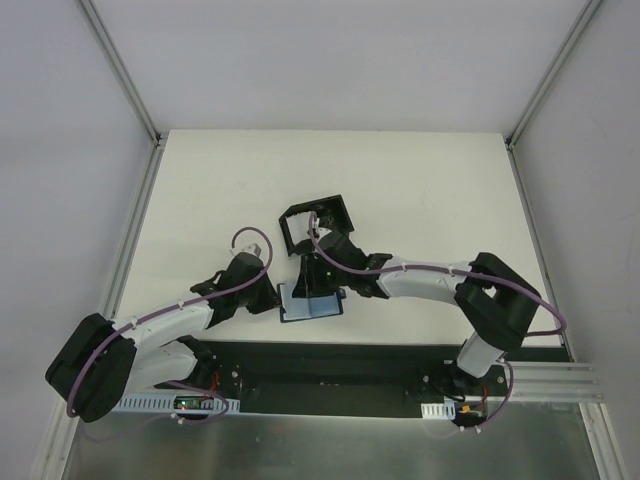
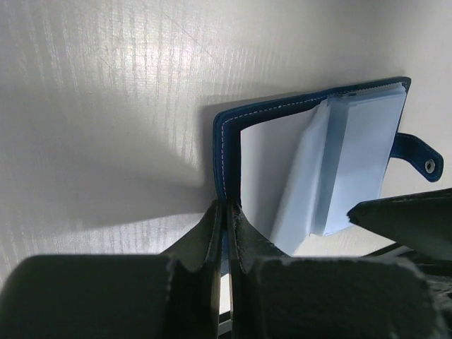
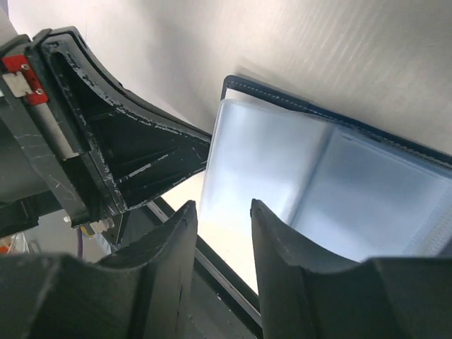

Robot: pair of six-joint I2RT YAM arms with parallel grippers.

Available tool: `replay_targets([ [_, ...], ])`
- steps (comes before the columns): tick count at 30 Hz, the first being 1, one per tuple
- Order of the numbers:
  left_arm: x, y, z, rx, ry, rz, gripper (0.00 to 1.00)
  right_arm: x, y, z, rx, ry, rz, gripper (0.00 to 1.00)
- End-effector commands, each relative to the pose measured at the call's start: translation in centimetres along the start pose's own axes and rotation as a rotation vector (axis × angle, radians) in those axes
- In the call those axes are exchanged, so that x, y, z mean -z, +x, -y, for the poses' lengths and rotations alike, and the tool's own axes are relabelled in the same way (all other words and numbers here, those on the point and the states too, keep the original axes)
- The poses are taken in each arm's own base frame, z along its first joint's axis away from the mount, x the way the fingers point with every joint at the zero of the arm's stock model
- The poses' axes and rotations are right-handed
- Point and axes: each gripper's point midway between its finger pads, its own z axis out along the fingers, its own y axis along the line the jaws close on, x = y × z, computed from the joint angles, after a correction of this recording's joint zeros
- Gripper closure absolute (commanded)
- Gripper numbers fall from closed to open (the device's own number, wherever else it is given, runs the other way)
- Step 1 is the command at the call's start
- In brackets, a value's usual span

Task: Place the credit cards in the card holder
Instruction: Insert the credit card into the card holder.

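The card holder point(image 1: 312, 306), a dark blue wallet, lies open near the table's front edge. Its stitched blue cover point(image 2: 224, 145) lies nearly flat on the table, and my left gripper point(image 2: 227, 209) is shut on that cover's edge. Pale, glossy inner sleeves point(image 3: 332, 176) fan out from the fold, and the snap tab point(image 2: 422, 157) sticks out at the far side. My right gripper point(image 3: 220, 212) hovers over the sleeves, open with nothing between its fingers. I cannot make out any credit cards apart from the pale sleeves.
A black open-topped box point(image 1: 300, 212) stands just behind the wallet, partly under the right arm. In the top view, both arms meet over the wallet, the left gripper point(image 1: 272, 298) to its left and the right gripper point(image 1: 318, 282) above it. The table's dark front rail point(image 1: 330, 360) runs close by.
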Motion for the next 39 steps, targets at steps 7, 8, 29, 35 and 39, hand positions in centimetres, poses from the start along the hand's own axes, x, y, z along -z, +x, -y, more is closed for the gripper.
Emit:
replay_targets([
  [7,-0.3,0.6,-1.6,0.013,-0.057,-0.01,1.0,3.5,-1.1,5.2,-0.027,0.265,0.115,0.59],
  [8,-0.2,0.6,-1.6,0.012,-0.057,-0.012,1.0,3.4,-0.8,5.4,-0.031,0.272,0.11,0.59],
  [29,-0.3,0.6,-1.5,0.008,-0.054,-0.016,1.0,2.4,0.7,6.4,-0.033,0.322,0.044,0.62],
  [35,-0.3,0.6,-1.5,0.008,-0.054,-0.016,1.0,3.6,-0.1,6.4,0.04,0.428,0.053,0.64],
  [39,-0.3,0.6,-1.4,0.008,-0.054,-0.016,1.0,3.2,0.1,5.4,0.061,0.392,0.042,0.66],
])
